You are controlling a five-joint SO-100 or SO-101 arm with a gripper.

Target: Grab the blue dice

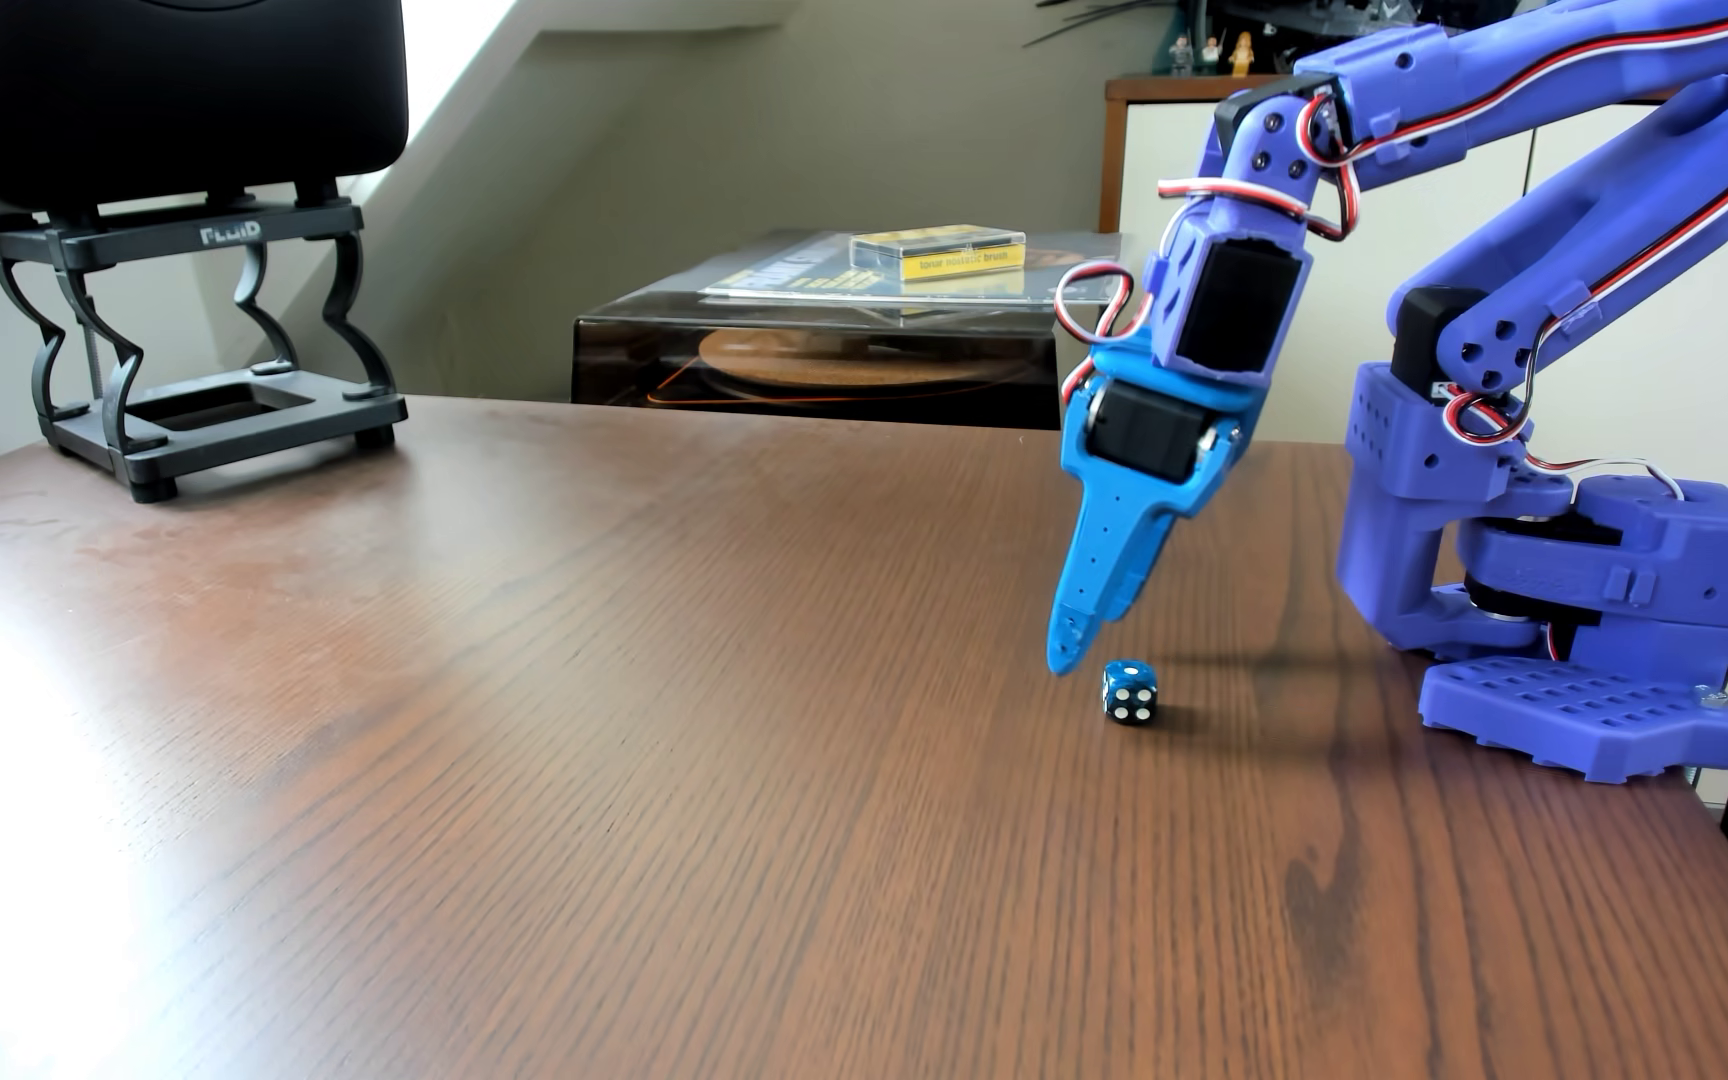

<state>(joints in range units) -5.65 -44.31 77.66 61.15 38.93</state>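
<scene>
A dark wood-grain table [631, 779] fills the lower frame. A purple robot arm [1525, 135] reaches in from the upper right, its base [1587, 717] at the right edge of the table. A black speaker stand [195, 343] sits upper left. The gripper [1073, 649] points down and left, its bright blue jaws pressed together, empty, hovering just off the table. The blue dice [1129, 693] rests on the table right of centre, just beside the tip, apart from it.

Dark blue dice [1129, 693] with white pips, bright blue fingers [1083, 633], seemingly reddish-brown wood-grain table [631, 727].
</scene>
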